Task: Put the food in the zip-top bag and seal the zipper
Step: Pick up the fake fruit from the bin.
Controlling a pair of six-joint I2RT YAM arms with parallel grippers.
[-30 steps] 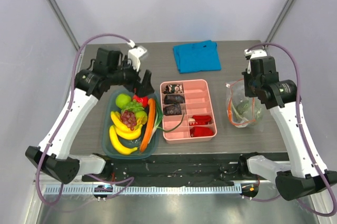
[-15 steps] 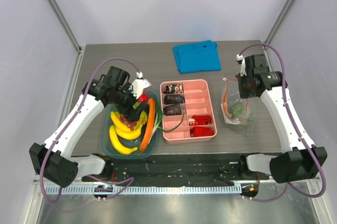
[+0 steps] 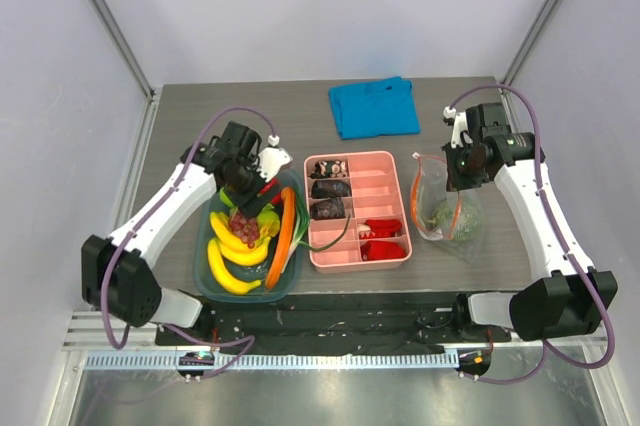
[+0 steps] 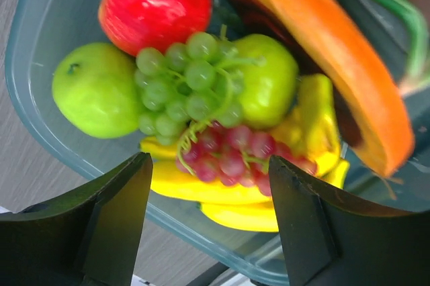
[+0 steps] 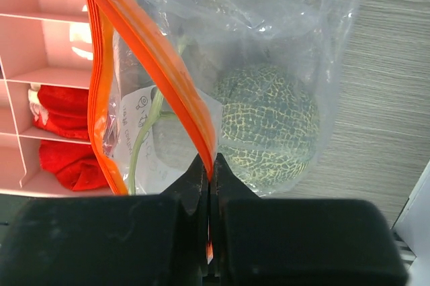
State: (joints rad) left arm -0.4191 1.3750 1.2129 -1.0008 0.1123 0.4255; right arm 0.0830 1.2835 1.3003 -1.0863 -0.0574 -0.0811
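My left jaws hung spread just above the purple grapes [image 4: 232, 155] and green apple [image 4: 94, 88] in the bin [image 4: 37, 11], left of frame. My right jaws pinched the zipper [image 5: 158, 58] of the zip-top bag [image 5: 316, 17] at far right, with the melon [image 5: 269, 125] inside.

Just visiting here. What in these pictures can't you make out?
Top view: the left gripper hides part of the tub and whatever lies under it.
Top view: the bits in the pink tray's far-left compartment are too small to name.
Right wrist view: the zipper runs off the top edge; that end is unseen.
Left wrist view: the carrot is blurred, its upper end cut by the top edge.
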